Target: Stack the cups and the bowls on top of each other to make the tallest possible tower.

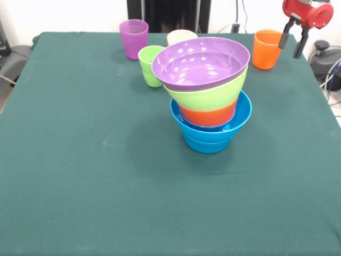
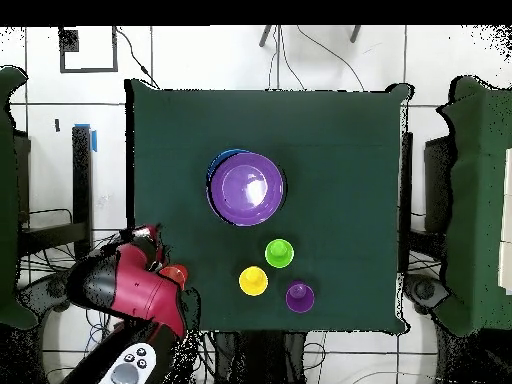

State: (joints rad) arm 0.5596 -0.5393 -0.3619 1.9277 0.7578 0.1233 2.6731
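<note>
The tower [image 1: 209, 96] stands mid-table: a large purple bowl [image 1: 201, 62] on top, a lime green bowl [image 1: 210, 95] under it, then an orange bowl [image 1: 208, 115], all in a blue bowl [image 1: 209, 136]. From overhead the tower [image 2: 246, 188] shows mostly its purple top. A purple cup [image 1: 134, 37], green cup [image 1: 149, 65], yellow cup [image 1: 180, 36] and orange cup [image 1: 266, 49] stand singly behind it. My gripper [image 1: 294, 38] hangs open and empty just right of the orange cup, above the table's far right corner. In the overhead view my red arm [image 2: 135, 282] partly covers the orange cup [image 2: 175, 273].
The dark green tablecloth [image 1: 80, 160] covers the whole table. Cables and black equipment [image 1: 325, 58] lie off the table's right edge, close to the gripper. From overhead the green cup [image 2: 279, 252], yellow cup [image 2: 253, 281] and purple cup [image 2: 299, 296] cluster near the bottom edge.
</note>
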